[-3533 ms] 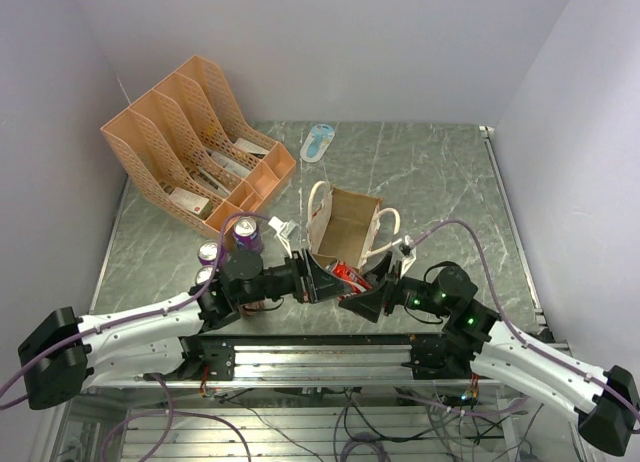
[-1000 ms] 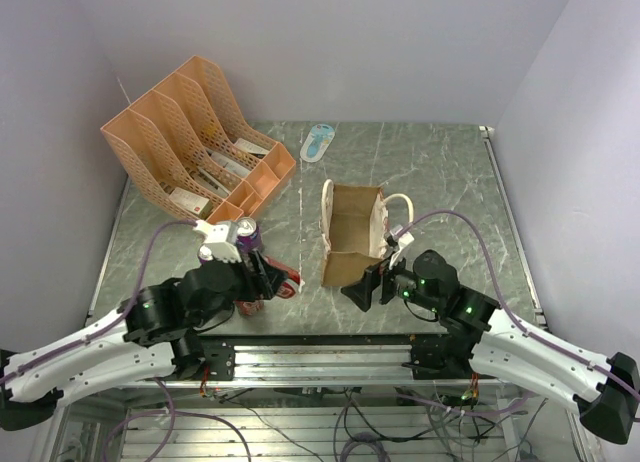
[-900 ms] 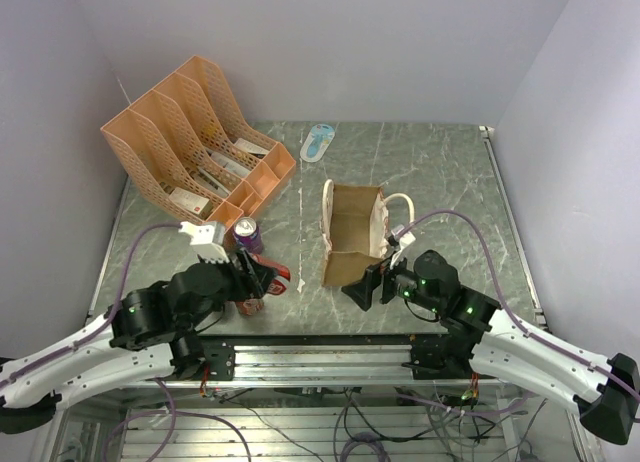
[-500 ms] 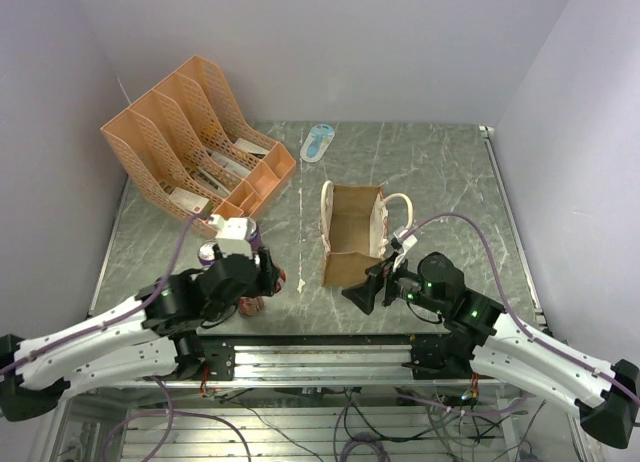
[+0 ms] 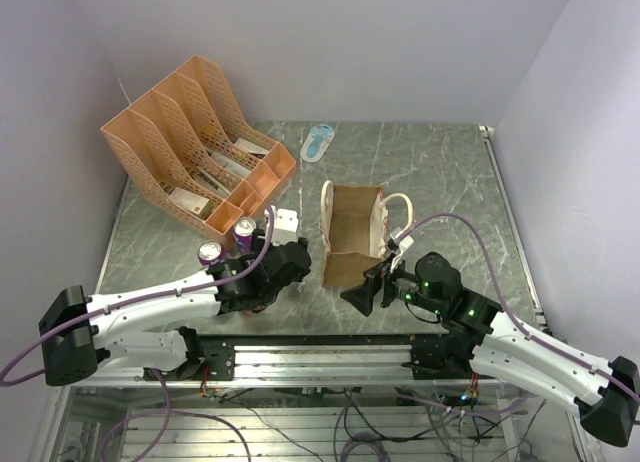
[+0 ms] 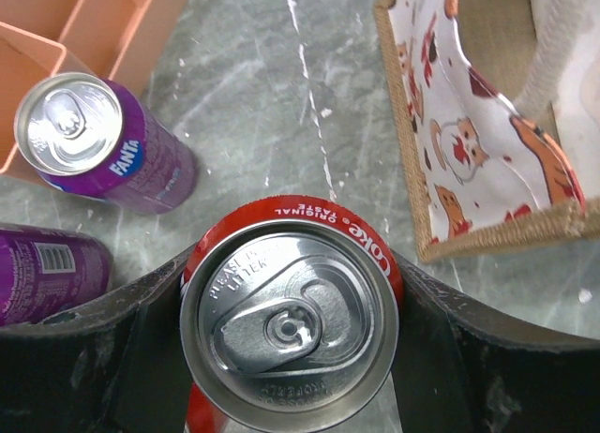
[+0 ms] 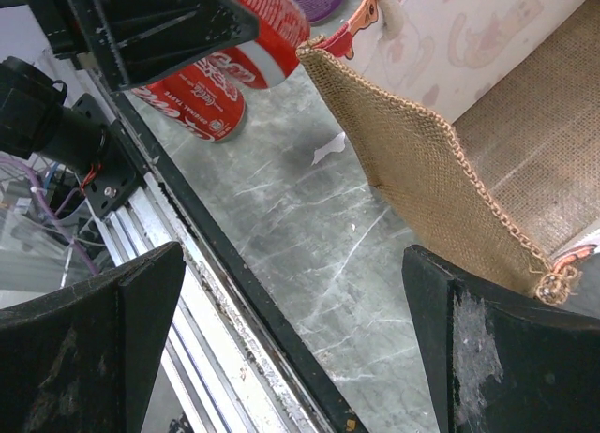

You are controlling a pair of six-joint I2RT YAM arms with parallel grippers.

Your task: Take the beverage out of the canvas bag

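Note:
The beverage, a red Coke can [image 6: 291, 325], stands upright between the fingers of my left gripper [image 6: 291, 332], which is shut on its sides. In the top view that gripper [image 5: 292, 268] is just left of the canvas bag [image 5: 352, 232], and the wrist hides the can. The bag stands open with its cream handles [image 5: 392, 204] out to the sides; its printed side panel [image 6: 450, 161] faces the can. My right gripper [image 7: 300, 358] is open and holds nothing, at the bag's near corner [image 7: 422, 171]. The same gripper [image 5: 362, 296] shows in the top view.
Two purple Fanta cans [image 5: 245, 232] [image 5: 209, 252] stand left of the left arm. Another red Coke can [image 7: 202, 100] sits near the table's front edge. An orange file rack [image 5: 190, 142] fills the back left. A small pale blue object [image 5: 318, 140] lies at the back.
My left arm has swung left with the Coke can, from the bag's front to beside the bag's left side. The right gripper has barely moved.

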